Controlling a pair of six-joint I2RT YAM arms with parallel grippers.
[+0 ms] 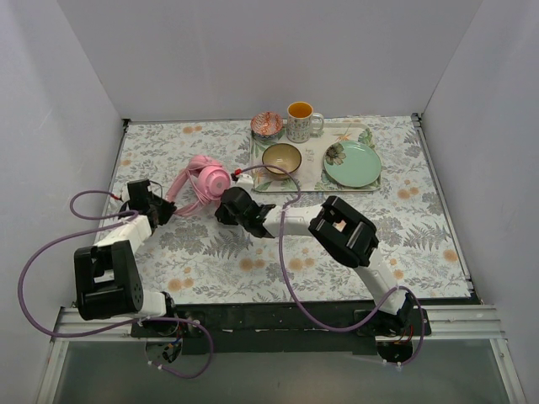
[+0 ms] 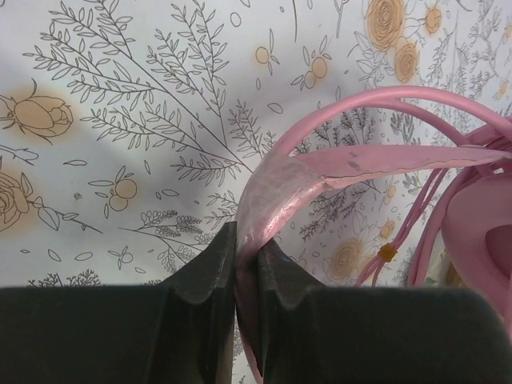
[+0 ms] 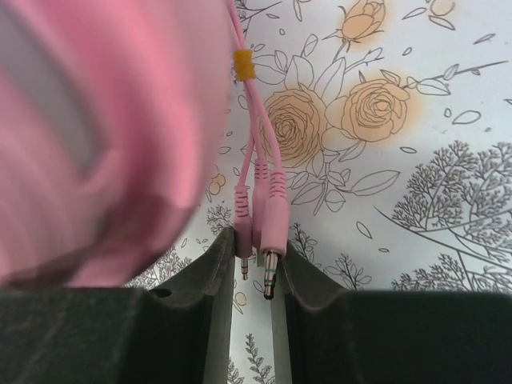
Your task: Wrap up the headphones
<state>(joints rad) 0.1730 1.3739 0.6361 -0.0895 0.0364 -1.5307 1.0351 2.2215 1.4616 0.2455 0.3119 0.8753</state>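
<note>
The pink headphones [image 1: 205,178] lie on the floral table left of centre, earcups up against the right gripper. My left gripper [image 1: 166,206] is shut on the pink headband [image 2: 320,172], which arches up from between its fingers in the left wrist view. My right gripper [image 1: 226,204] is shut on the pink jack plugs [image 3: 264,232] at the end of the thin pink cable [image 3: 252,120], which carries an orange tie. A blurred pink earcup [image 3: 96,136] fills the left of the right wrist view. Cable strands [image 2: 416,216] hang beside the earcup in the left wrist view.
A tray [image 1: 370,185] at the back holds a brown bowl [image 1: 281,157], a green plate [image 1: 352,163], a mug [image 1: 301,122] and a small patterned bowl [image 1: 266,125]. Purple robot cables [image 1: 290,278] loop over the near table. White walls enclose the table.
</note>
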